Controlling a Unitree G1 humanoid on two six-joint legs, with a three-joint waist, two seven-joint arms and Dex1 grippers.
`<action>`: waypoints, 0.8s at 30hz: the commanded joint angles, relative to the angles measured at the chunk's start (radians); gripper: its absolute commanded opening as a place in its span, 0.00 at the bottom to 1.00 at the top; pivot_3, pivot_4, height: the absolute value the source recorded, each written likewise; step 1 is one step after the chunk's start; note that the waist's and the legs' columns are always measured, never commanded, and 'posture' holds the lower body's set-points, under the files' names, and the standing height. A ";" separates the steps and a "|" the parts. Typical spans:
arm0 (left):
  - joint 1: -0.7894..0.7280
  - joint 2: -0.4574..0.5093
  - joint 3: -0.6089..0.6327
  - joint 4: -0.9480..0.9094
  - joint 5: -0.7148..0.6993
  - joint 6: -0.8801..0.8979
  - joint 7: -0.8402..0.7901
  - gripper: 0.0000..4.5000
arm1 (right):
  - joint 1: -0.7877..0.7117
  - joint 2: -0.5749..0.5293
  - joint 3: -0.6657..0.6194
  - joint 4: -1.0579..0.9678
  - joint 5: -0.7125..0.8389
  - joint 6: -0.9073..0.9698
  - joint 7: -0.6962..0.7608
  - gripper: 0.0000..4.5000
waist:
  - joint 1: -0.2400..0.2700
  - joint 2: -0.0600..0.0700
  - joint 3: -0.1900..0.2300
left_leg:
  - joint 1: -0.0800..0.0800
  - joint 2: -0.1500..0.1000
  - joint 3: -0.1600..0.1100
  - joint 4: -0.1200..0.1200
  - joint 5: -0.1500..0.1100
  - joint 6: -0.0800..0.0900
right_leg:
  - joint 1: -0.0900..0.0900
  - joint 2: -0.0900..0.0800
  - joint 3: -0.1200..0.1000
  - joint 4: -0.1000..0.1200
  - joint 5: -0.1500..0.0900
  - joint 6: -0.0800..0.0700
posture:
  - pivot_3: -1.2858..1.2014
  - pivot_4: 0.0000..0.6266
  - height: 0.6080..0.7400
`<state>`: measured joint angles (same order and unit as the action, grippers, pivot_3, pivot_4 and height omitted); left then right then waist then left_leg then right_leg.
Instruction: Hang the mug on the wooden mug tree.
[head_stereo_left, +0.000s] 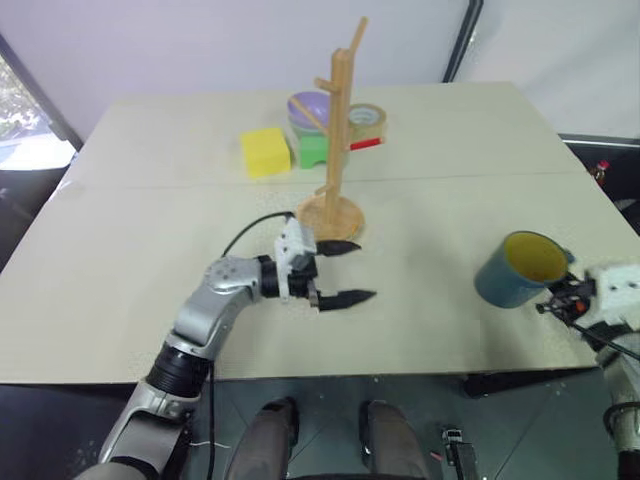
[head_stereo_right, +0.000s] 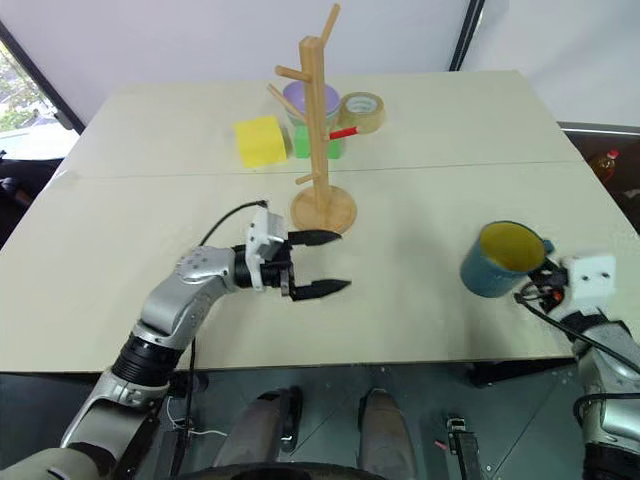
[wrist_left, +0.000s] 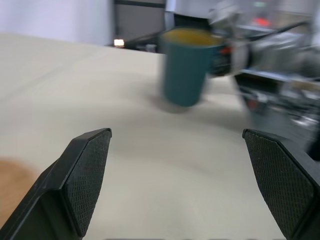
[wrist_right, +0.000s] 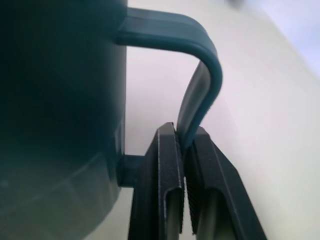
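Observation:
The teal mug (head_stereo_left: 520, 270) with a yellow inside is tilted low over the table near its right front edge. My right gripper (wrist_right: 186, 137) is shut on the mug's handle (wrist_right: 205, 65), which is pinched between its two fingers. The wooden mug tree (head_stereo_left: 338, 120) stands upright on its round base at the table's middle. My left gripper (head_stereo_left: 362, 270) hangs open just in front of that base, pointing right toward the mug (wrist_left: 187, 65), with nothing between its fingers.
Behind the mug tree sit a yellow block (head_stereo_left: 265, 152), a purple bowl (head_stereo_left: 310, 108) behind a green block (head_stereo_left: 313, 150), and a tape roll (head_stereo_left: 366, 118). Bare table (head_stereo_left: 440, 230) lies between the tree and the mug.

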<state>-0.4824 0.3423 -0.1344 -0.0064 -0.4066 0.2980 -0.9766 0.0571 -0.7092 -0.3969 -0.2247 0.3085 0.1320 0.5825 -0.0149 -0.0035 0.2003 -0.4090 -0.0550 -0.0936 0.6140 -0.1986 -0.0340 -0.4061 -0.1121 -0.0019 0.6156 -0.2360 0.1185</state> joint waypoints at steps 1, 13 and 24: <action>-0.032 0.035 0.109 0.027 -0.039 -0.032 0.007 1.00 | -0.134 -0.075 0.101 -0.174 0.002 0.085 0.041 0.01 | -0.003 -0.001 0.000 | 0.000 0.000 0.000 0.000 0.000 0.000 | 0.000 0.000 0.000 0.000 0.000 0.000 | 0.52 0.24 1.00; -0.023 0.156 0.235 -0.074 -0.113 0.016 0.000 1.00 | -0.783 -0.058 0.428 0.172 -0.096 0.106 0.223 0.01 | 0.021 -0.006 0.003 | -0.010 -0.003 -0.001 0.000 -0.001 0.001 | -0.006 -0.004 -0.001 -0.004 0.003 0.001 | 0.52 0.24 1.00; 0.042 0.177 0.277 -0.186 -0.163 0.052 0.058 1.00 | -1.017 0.027 0.499 0.578 -0.186 -0.130 0.373 0.01 | -0.001 -0.006 0.003 | -0.010 -0.003 0.000 0.000 0.000 0.001 | -0.009 -0.002 -0.001 -0.001 0.006 0.005 | 0.52 0.24 1.00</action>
<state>-0.4377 0.5058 0.1106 -0.1517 -0.5484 0.3485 -0.9230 -0.9201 -0.6852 0.1126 0.3477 0.1284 0.0362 0.9417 -0.0163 -0.0093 0.2035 -0.4191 -0.0579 -0.0933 0.6141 -0.1989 -0.0335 -0.4149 -0.1143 -0.0029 0.6148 -0.2303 0.1230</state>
